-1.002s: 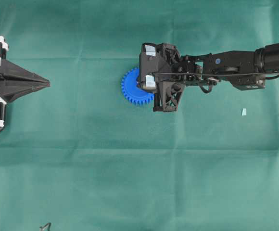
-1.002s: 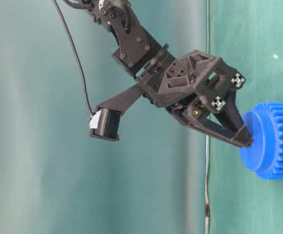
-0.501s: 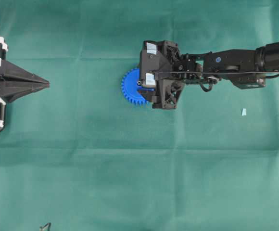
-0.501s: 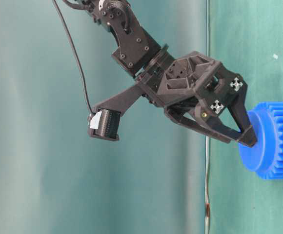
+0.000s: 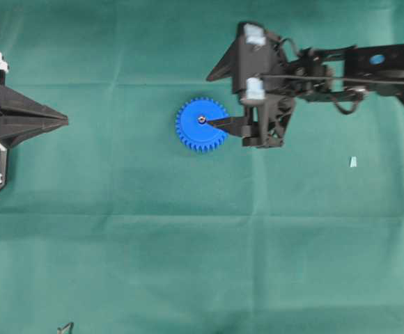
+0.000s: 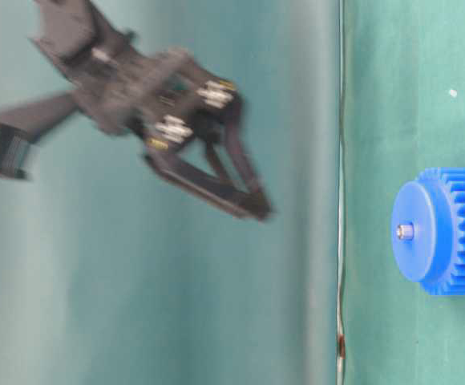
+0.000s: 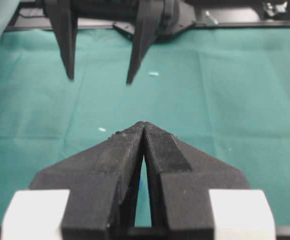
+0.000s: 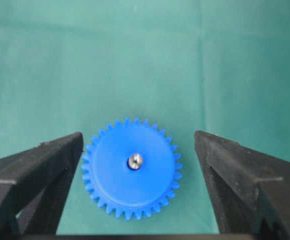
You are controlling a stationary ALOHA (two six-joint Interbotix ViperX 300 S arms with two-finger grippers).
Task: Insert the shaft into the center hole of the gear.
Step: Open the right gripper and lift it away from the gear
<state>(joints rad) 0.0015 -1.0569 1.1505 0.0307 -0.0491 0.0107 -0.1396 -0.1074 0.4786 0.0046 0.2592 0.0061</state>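
Now the right gripper (image 5: pixel 219 104) has lifted clear of the gear (image 5: pixel 200 124): half a second earlier its fingertips sat against the gear's flat face, whereas they now hang well apart from it, blurred by motion in the table-level view, toward the upper left of that frame. Its jaws are spread wide; in the right wrist view one black finger (image 8: pixel 32 172) stands at the lower left and the other at the lower right, with the gear between them and touching neither. Earlier the gripper covered the middle of the gear; that middle is now exposed, and the shaft (image 8: pixel 135 160) stands in the center hole (image 5: pixel 200 120), its shiny round end poking a little above the blue face, as the table-level view (image 6: pixel 406 231) also shows. The gear itself lies where it did, just left of centre in the upper half of the overhead view. At the left edge of that view the left gripper (image 5: pixel 64 121) is unchanged, its jaws pressed together to a point and holding nothing. Everything rests on a green cloth (image 5: pixel 202 264) with faint fold lines. A small pale scrap (image 5: pixel 353 162) lies on the cloth at the right, well apart from the gear. Behind the cloth, the table-level view shows only a plain teal backdrop (image 6: pixel 136 321).
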